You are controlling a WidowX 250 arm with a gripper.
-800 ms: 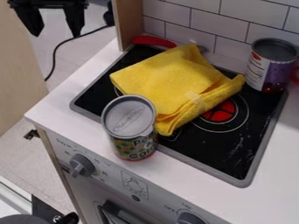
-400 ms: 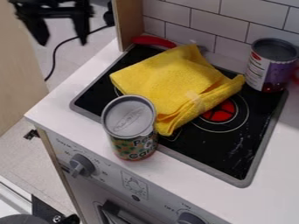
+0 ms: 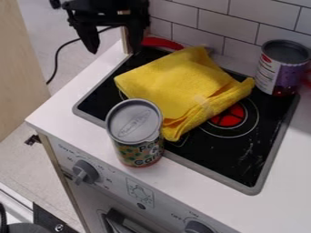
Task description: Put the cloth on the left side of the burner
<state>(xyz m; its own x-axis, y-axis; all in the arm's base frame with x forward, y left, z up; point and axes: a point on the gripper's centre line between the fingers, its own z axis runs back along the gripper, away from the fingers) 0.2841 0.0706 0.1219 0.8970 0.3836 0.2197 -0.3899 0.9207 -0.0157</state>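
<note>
The gripper (image 3: 115,49), jaws spread and empty, should pinch the yellow cloth (image 3: 176,84) deeply (avoiding the near can (image 3: 135,125)), then lift before shifting left.

A white countertop (image 3: 67,102) holds a black, gray-rimmed cooktop (image 3: 222,157), set in from the counter's front and left edges. A silver-lidded can (image 3: 135,136) stands upright on the counter's front strip, near the cooktop's front edge. A folded yellow cloth (image 3: 173,84) drapes across the cooktop's rear-left half, partly over a red-centered burner (image 3: 229,117). A purple-labeled can (image 3: 285,70) stands at the rear-right corner; a red-handled utensil (image 3: 161,43) rests at the rear-left corner.
</note>
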